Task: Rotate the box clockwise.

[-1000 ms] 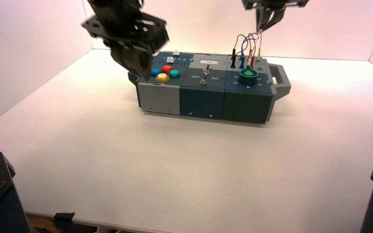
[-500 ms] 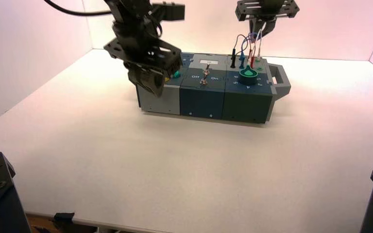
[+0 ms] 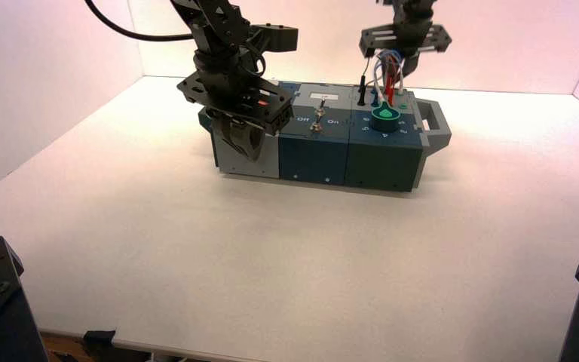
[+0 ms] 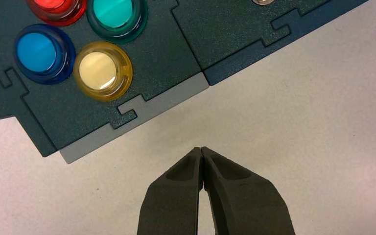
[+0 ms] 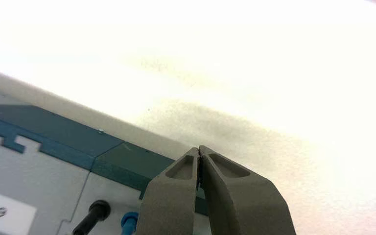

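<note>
Bracketing the Box From Opposite Sides for a Clockwise Turn

Spanning the middle of the far half of the table, the long blue-grey box lies with its button end to the robot's left and its wired end to the right. The left gripper is at the near side, by the left end; the right gripper is beyond the far side, behind the wired end. Such a diagonal placing probably serves the turn: the left one pushing away from the robot, the right one drawing its end nearer, so that the box swings clockwise. Both grippers have their fingers pressed together at the tips, holding nothing, which suits pushing rather than grasping.

From the left gripper, the box's near edge lies just beyond the fingertips, with bare table showing between. From the right gripper, the box lies on the robot's side; whether they touch is hard to tell.

Among the smaller parts, the green dial sits near the wires, which the right arm should avoid snagging. Smaller still are the round buttons, yellow and blue among them.
</note>
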